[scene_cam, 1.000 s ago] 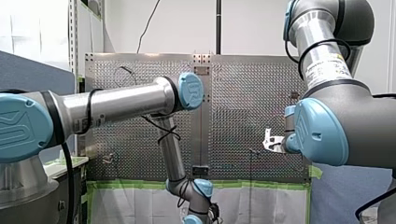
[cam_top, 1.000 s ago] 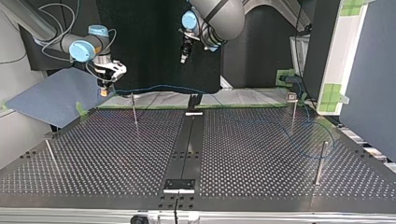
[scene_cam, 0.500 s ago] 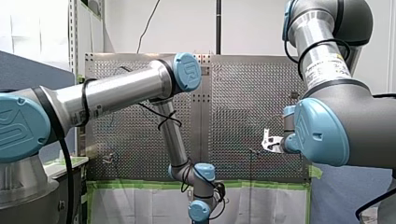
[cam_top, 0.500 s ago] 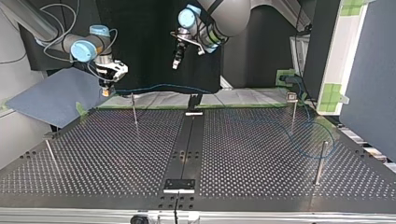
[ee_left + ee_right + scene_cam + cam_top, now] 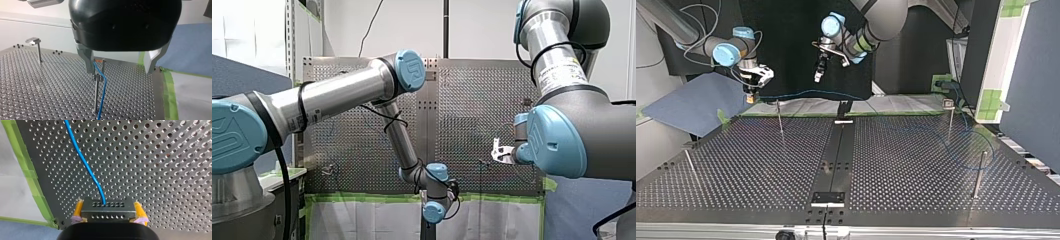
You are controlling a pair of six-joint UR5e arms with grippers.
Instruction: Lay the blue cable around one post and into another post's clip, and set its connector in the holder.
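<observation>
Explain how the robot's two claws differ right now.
My right gripper is shut on the black connector of the blue cable; my left gripper is open and holds nothing. My right gripper's fingers carry yellow pads; my left gripper's fingers are bare metal. Both have two fingers on a black body.
</observation>
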